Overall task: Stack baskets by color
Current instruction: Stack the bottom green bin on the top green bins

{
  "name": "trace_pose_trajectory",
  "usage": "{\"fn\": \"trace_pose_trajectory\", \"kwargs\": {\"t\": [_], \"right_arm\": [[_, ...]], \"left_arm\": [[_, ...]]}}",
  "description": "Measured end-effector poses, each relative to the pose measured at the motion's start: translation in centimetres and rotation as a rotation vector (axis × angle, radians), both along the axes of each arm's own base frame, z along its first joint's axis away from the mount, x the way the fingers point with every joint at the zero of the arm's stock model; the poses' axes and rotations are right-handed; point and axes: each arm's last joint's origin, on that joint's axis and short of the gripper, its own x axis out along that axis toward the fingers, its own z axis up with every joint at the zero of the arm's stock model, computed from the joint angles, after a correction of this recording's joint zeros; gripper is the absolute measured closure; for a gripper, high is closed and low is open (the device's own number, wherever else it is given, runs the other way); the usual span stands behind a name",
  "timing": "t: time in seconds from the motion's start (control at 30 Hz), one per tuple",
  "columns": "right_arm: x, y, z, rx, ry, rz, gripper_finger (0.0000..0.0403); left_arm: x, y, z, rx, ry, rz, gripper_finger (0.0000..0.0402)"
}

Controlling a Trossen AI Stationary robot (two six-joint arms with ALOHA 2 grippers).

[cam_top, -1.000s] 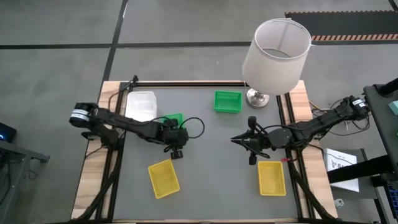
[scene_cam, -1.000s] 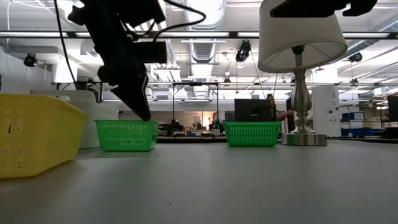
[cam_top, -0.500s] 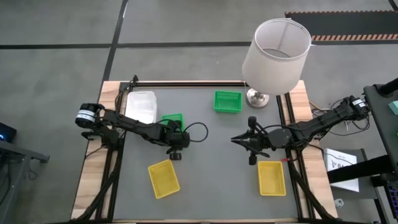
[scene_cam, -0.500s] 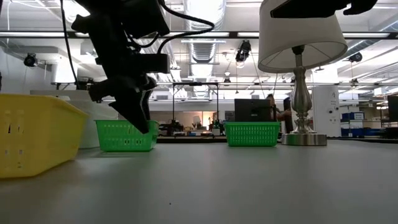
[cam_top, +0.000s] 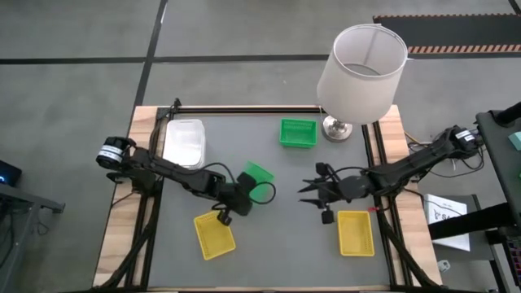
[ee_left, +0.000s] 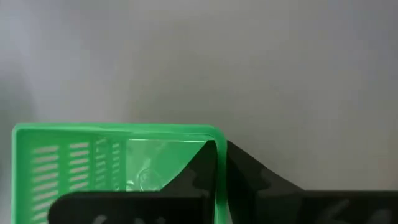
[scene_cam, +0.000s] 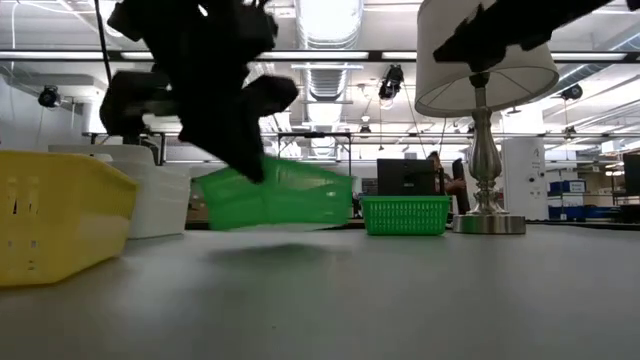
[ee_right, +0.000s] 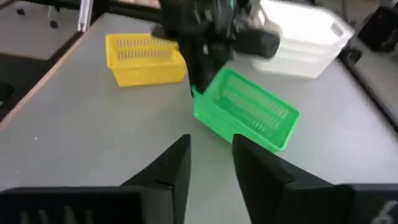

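Note:
A green basket [cam_top: 259,173] hangs tilted near the table's middle, with my left gripper [cam_top: 246,190] shut on it; the low view shows it [scene_cam: 278,195] just above the tabletop. A second green basket [cam_top: 297,133] rests flat on its bottom at the far middle. White baskets [cam_top: 185,140] stand nested at the far left. One yellow basket [cam_top: 214,234] lies near left, another [cam_top: 356,232] near right. My right gripper [cam_top: 308,195] hovers open right of centre, pointing at the held basket [ee_right: 245,111]. My left gripper grips the green basket's end wall [ee_left: 220,155] near a corner, one finger [ee_left: 193,177] inside the basket and one [ee_left: 255,183] outside. The fingers slant down from the table's left side. The basket is tilted and looks lifted clear of the table.
A table lamp with a large white shade [cam_top: 361,65] stands at the far right, its base [scene_cam: 488,224] beside the second green basket. Bare grey tabletop lies between the two grippers and along the near edge between the yellow baskets.
My left gripper has shut on the green basket beside the white ones, rolled its wrist, and carried it toward the table's right and slightly nearer; the basket is now raised and tilted. My right gripper has sunk a little, rolled, and opened.

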Motion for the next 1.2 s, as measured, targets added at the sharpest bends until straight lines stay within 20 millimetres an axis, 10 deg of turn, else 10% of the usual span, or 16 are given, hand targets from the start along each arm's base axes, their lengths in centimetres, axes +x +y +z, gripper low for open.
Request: {"fn": "trace_pose_trajectory", "kwargs": {"t": [0.4,1.2], "right_arm": [[6.6,1.2,-1.6,-0.055,0.150,-0.015,0.0214],[15.2,-4.2,-6.2,-0.204,0.382,0.231,0.0234]], "left_arm": [[0.8,-0.5,0.3,-0.029,-0.094,-0.067,0.0401],[0.5,-0.4,-0.3,-0.027,-0.074,-0.068,0.0376]]}}
